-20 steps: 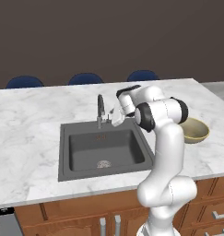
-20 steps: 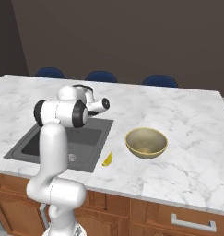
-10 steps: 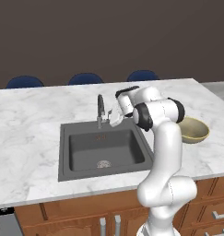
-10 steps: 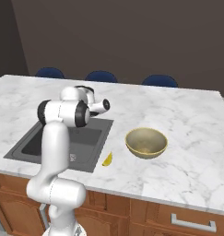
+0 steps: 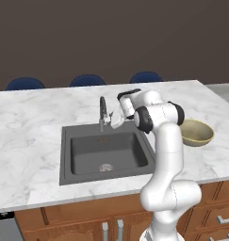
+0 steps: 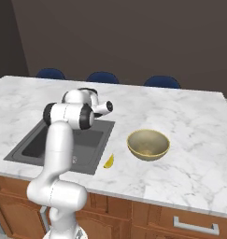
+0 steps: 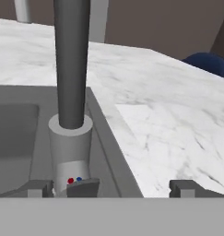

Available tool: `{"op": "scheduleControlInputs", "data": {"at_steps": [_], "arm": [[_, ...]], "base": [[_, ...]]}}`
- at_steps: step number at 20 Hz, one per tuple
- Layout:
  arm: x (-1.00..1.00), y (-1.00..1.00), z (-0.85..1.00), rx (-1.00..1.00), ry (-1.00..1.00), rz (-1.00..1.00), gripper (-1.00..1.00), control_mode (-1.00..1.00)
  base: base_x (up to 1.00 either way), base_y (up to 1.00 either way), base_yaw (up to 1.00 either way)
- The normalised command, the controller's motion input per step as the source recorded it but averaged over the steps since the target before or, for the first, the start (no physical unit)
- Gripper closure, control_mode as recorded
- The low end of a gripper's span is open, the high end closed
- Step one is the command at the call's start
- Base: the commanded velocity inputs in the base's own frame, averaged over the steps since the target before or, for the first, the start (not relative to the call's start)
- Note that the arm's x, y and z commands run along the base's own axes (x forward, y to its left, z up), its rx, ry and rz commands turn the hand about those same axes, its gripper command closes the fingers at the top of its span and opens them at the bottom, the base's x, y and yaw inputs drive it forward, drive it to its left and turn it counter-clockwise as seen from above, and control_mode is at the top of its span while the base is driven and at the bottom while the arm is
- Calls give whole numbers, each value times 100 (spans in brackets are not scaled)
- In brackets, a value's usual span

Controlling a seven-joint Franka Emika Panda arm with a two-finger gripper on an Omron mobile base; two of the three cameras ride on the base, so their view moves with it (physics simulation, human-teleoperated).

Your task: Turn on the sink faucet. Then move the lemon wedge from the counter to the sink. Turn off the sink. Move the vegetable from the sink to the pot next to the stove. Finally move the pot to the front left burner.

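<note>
Dark-grey metal marks the sink faucet, one slim tap standing at the back rim of the one sink, whose basin looks dry with no stream falling. Over the last second the arm has shifted: the claw has moved closer in to the tap's base, its two tips apart and clamped on nothing. In the hand view the tap's column rises straight ahead, with a small lever bearing a red and a blue dot low between the tips. I judge the first step, turning on the water, is still unfinished. Further right on the marble surface lie one lemon wedge by the sink's front corner, then one tan bowl. Three blue chair backs stand behind.
</note>
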Motion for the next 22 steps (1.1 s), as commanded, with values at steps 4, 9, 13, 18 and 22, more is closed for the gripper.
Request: {"op": "scheduleControlInputs", "data": {"at_steps": [4, 9, 13, 18, 22], "arm": [[25, 1, -7, 5, 4, 2, -100, -100], [20, 4, -12, 2, 5, 1, -100, -100], [13, 18, -9, 1, 5, 0, -100, -100], [3, 19, -8, 2, 4, 0, -100, -100], [0, 18, -1, 3, 1, 1, -100, -100]], "base": [[0, 0, 0], [0, 0, 0], [0, 0, 0], [0, 0, 0], [0, 0, 0]]}}
